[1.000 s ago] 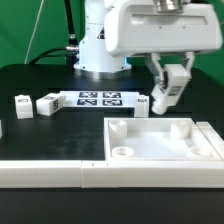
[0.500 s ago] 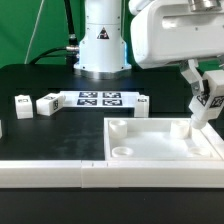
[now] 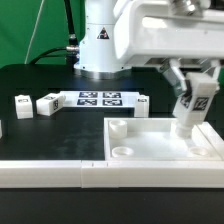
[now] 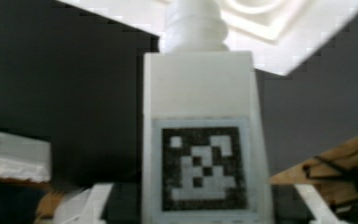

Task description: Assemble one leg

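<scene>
Hand (image 3: pixel 193 90): clamped on the leg (image 3: pixel 188 115), at its tagged end.
Leg: slightly tilted, lower end over the square part (image 3: pixel 160 152), far corner, exterior view's right.
Spare legs (image 3: pixel 22 103): on table (image 3: pixel 40 135).

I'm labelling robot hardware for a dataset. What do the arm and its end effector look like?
Glossy white arm with rounded housings, a dark triangular mark on its upright column, and black cables behind. The end effector is white too.
</scene>
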`<act>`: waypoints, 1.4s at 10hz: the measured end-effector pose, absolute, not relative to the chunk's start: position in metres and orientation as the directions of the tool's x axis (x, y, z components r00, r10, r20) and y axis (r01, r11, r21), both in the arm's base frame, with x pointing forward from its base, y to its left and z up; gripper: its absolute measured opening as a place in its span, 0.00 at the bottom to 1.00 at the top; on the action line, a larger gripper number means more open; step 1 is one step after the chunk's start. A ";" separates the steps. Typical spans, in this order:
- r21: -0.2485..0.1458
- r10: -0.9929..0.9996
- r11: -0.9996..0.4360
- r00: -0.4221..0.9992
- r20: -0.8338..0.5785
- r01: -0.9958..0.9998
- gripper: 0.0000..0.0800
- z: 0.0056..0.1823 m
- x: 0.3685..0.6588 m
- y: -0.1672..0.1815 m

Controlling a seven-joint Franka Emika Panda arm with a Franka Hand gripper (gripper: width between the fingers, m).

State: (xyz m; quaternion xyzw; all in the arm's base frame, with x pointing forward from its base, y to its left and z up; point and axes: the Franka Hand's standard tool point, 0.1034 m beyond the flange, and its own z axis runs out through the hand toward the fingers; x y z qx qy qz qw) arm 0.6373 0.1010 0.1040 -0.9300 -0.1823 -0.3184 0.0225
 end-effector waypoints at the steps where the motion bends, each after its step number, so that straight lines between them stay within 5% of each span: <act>1: 0.064 0.321 -0.932 0.731 0.602 0.356 0.36 0.109 0.644 0.108; 14: 0.054 0.315 -0.933 0.734 0.602 0.356 0.36 0.086 0.641 0.118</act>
